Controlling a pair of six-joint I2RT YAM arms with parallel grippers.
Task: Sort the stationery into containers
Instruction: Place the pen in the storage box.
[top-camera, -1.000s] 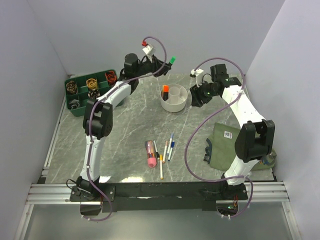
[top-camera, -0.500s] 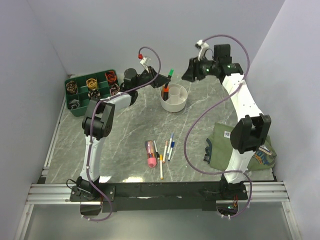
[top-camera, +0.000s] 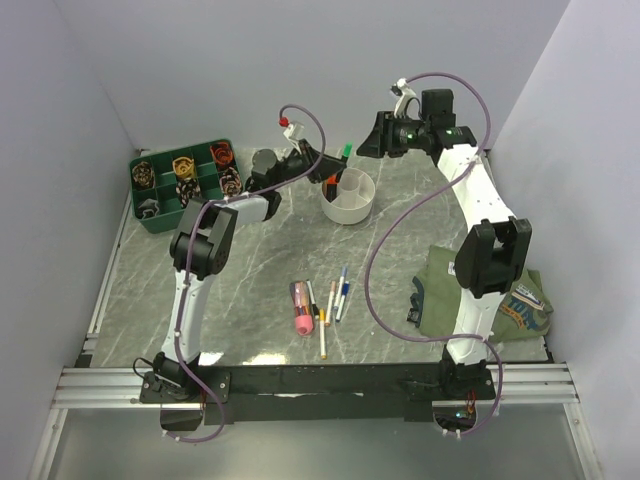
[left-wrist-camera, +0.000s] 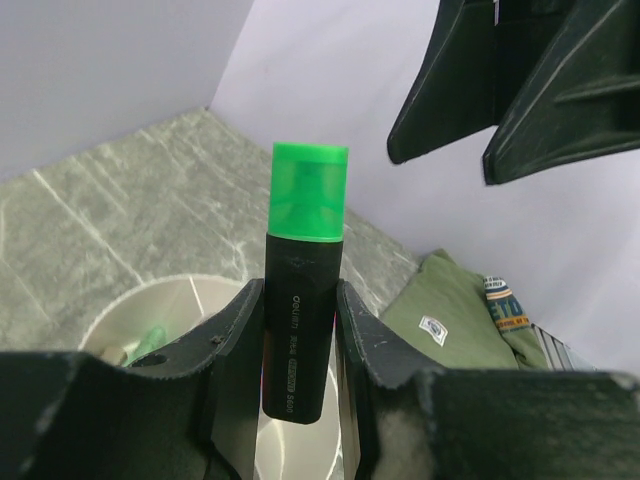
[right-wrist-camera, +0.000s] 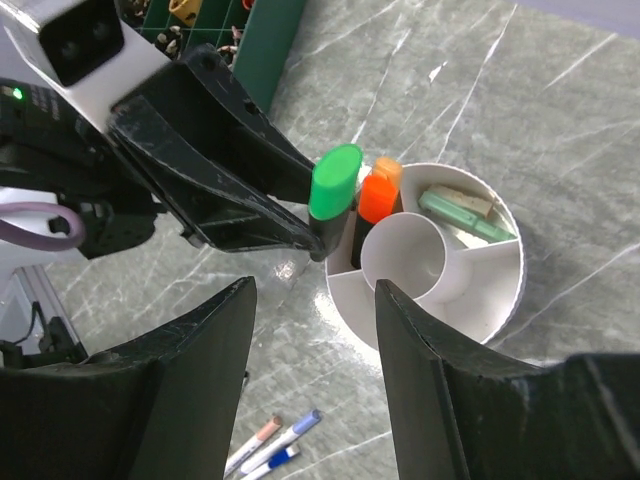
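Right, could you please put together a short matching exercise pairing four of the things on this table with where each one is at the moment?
Things:
1. green-capped marker
2. orange-capped marker
3. pink marker
4. olive-green cloth pouch

Places:
A. lying on the table beside the loose pens
B. clamped in the left gripper
C. standing in a compartment of the white bowl
D. spread at the table's right side

Pairs: 1-B, 2-C, 3-A, 4-D

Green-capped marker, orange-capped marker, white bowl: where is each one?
green-capped marker (left-wrist-camera: 304, 300), left wrist view, on its black barrel.
orange-capped marker (right-wrist-camera: 374, 198), right wrist view, on its orange cap.
white bowl (right-wrist-camera: 480, 290), right wrist view, on a bare compartment floor.
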